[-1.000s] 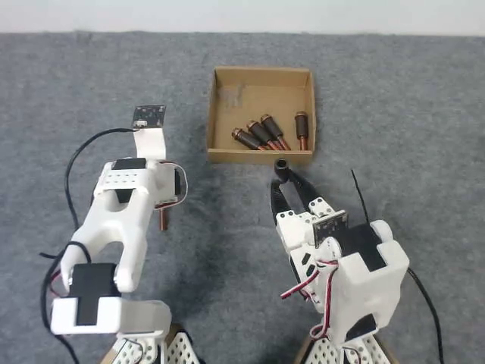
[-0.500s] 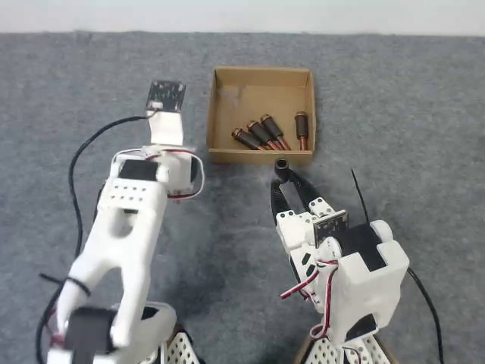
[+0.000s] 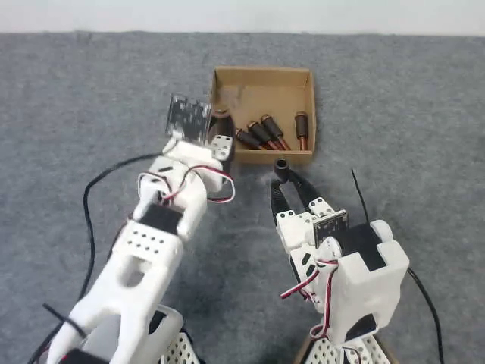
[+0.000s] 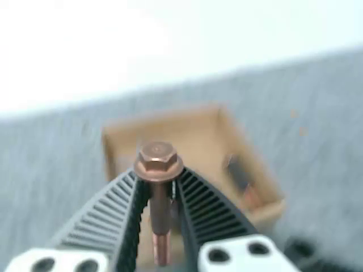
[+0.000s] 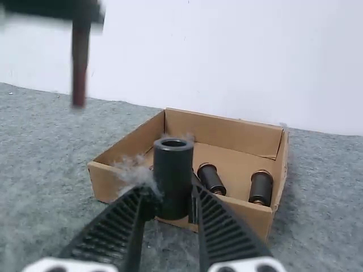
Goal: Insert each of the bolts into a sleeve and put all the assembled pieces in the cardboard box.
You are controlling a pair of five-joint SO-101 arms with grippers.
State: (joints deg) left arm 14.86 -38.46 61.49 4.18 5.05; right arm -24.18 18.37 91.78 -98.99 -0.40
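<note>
- Grey carpet [image 3: 76, 98], a short fuzzy weave, covers the table under both my arms.
- My left gripper [image 4: 159, 190] is clenched on the bolt [image 4: 157, 165]. The ribbed black fingers [image 4: 122, 212] pinch its smooth copper-coloured shank just under the hexagonal head, and the bolt stands upright with its head on top.
- From above, that gripper sits at the left wall of the cardboard box [image 3: 261, 73], near its front corner.
- The box is a shallow, open, square tray of plain brown card.
- Four assembled pieces [image 3: 261, 133] lie on its floor: three slanted side by side, and one apart by the right wall. Each is a dark round sleeve with a coppery end poking out.
- My right gripper [image 5: 172, 198] grasps a sleeve [image 5: 173, 170]. This is a matte black tube with an open round mouth, held upright just in front of the box's front wall, towards its right side.
- Wisps of grey fluff [image 5: 133, 167] cling to the left side of the sleeve.
</note>
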